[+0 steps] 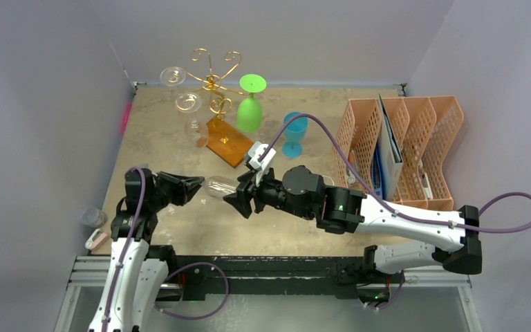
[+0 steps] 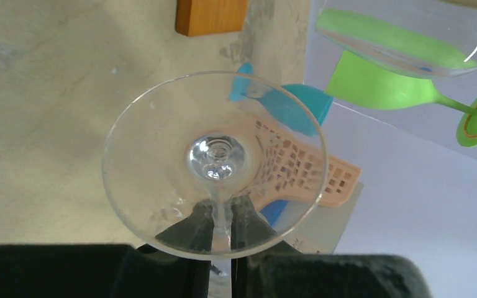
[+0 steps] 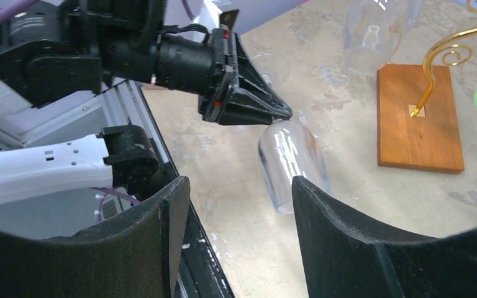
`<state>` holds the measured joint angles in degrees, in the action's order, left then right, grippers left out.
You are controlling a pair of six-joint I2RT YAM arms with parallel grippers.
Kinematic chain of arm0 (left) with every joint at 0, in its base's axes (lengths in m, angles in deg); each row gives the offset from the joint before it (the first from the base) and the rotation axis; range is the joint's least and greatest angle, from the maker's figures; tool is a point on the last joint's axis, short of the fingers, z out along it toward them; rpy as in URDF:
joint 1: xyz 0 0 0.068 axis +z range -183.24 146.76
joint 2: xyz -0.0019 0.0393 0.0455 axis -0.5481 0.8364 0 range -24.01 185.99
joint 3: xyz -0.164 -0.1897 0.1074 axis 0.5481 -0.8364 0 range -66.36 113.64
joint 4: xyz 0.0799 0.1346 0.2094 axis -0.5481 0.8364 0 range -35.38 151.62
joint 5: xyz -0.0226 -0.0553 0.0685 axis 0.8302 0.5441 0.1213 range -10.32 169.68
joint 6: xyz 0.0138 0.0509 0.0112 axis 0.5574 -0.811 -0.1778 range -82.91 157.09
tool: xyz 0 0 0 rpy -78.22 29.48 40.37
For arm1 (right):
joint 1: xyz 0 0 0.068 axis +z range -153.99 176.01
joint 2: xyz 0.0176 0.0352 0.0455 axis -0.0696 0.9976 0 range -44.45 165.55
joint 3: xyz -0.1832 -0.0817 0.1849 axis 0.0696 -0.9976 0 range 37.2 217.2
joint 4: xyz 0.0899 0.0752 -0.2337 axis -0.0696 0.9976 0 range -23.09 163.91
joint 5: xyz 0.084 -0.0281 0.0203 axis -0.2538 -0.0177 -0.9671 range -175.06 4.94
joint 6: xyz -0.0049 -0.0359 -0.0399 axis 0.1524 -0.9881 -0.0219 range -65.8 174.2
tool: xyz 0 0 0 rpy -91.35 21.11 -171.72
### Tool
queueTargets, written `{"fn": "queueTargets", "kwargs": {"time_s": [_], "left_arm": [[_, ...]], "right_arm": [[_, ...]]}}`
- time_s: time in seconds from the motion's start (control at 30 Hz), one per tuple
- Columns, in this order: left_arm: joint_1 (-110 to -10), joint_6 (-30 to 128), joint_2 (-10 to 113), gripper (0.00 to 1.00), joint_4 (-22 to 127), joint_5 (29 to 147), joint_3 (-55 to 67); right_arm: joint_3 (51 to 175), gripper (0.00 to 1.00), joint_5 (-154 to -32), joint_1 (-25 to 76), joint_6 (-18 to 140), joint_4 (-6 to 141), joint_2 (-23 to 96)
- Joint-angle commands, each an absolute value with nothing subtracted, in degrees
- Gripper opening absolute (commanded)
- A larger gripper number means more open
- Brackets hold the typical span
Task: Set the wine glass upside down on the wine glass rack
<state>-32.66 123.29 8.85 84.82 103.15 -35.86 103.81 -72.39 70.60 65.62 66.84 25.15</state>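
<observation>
While the left pincer (image 1: 197, 184) pinches the wine glass (image 1: 219, 185) by its stem, sideways over the counter (image 1: 318, 111), the right pincer (image 1: 238, 200) gapes empty at its 3 o'clock. Hanging it on the wine glass rack (image 1: 212, 79), at 12 o'clock, is not yet done.

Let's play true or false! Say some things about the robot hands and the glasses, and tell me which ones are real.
1. The left gripper pinches the clear glass by its stem. True.
2. The right gripper is squeezing that glass. False: its fingers stand open, off the glass.
3. A green glass hangs upside down on the rack. True.
4. The blue glass hangs on the rack too. False: it stands upright on the table.
</observation>
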Motion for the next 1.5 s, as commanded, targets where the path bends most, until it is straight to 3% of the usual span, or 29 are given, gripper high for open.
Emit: {"fn": "queueTargets", "kwargs": {"time_s": [0.0,0.3,0.5,0.7,0.9,1.23,1.47], "left_arm": [[-32.84,115.78,2.91,0.0,90.79,95.98,-33.28],[-32.86,96.93,-11.03,0.0,84.66,89.47,-32.71],[-32.88,84.85,-11.74,0.0,77.3,93.87,-30.92],[-32.87,71.78,-9.15,0.0,60.73,112.37,-30.51],[-32.88,64.0,-1.04,0.0,56.26,132.84,-25.5],[-32.88,63.72,6.48,0.0,47.46,150.59,-22.91],[-32.84,57.24,11.86,0.0,52.39,156.83,-17.44]], "right_arm": [[104.79,0.64,-69.69,70.06,67.87,66.39,26.23],[105.93,0.64,-66.75,69.5,70.1,66.62,27.79],[105.85,0.64,-64.54,69.05,71.73,66.74,26.5],[106.4,0.64,-65.86,67.0,74.48,68.84,25.78],[104.31,0.64,-83.37,63.68,76.43,61.86,22.57],[103.51,0.66,-92.89,61.67,77.4,57.75,19.55],[103.02,0.67,-93.91,61.46,82.16,56.33,19.61]]}}
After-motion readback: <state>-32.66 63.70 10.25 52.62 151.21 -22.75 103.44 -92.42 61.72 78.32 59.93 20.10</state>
